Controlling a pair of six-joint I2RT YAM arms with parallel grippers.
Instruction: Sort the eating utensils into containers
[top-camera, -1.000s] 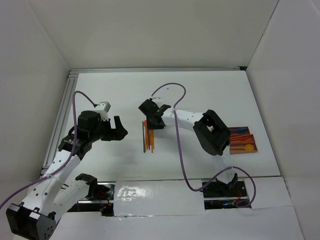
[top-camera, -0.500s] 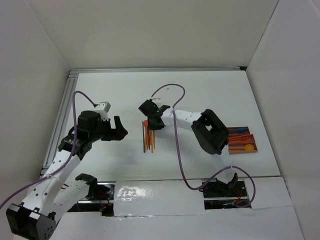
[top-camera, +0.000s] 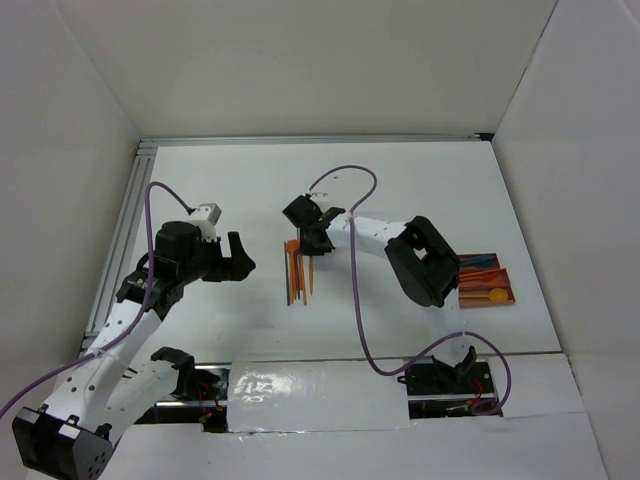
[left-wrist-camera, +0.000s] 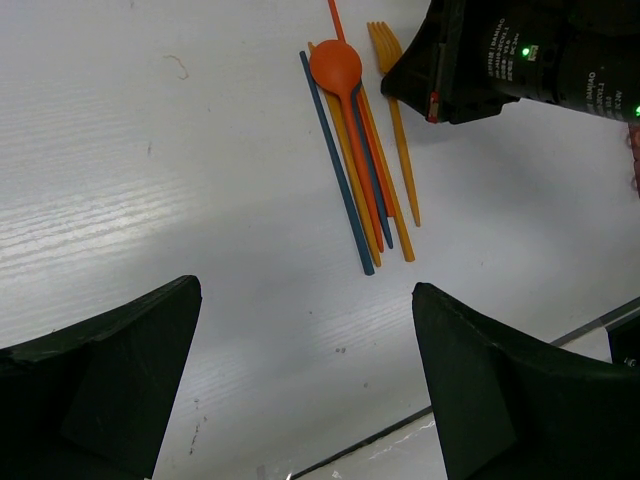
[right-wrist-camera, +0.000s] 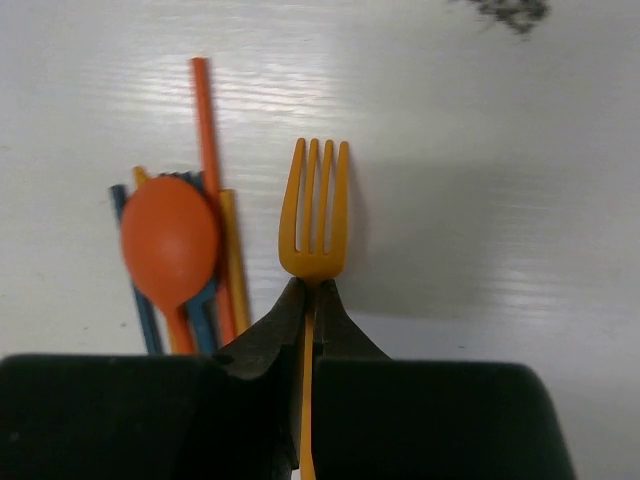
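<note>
A small pile of eating utensils (top-camera: 297, 272) lies mid-table: an orange spoon (left-wrist-camera: 346, 110), blue and orange sticks (left-wrist-camera: 342, 170) and an orange fork (right-wrist-camera: 315, 215). My right gripper (right-wrist-camera: 310, 290) is shut on the fork's neck just below the tines, at the pile's far end (top-camera: 312, 243). The fork's handle (left-wrist-camera: 405, 165) trails toward the near side, slightly apart from the pile. My left gripper (top-camera: 240, 258) hangs open to the left of the pile, nothing between its fingers (left-wrist-camera: 490, 390). The containers (top-camera: 487, 282), reddish-brown trays, sit at the right, partly hidden by the right arm.
An orange spoon (top-camera: 492, 294) and blue and orange sticks lie in the tray troughs. A purple cable (top-camera: 355, 300) loops over the table from the right arm. A metal rail (top-camera: 125, 220) runs along the table's left edge; white walls enclose the back and sides.
The right gripper's jaws have closed onto the orange fork. The fork now lies slightly off from the pile. The left arm has not moved.
</note>
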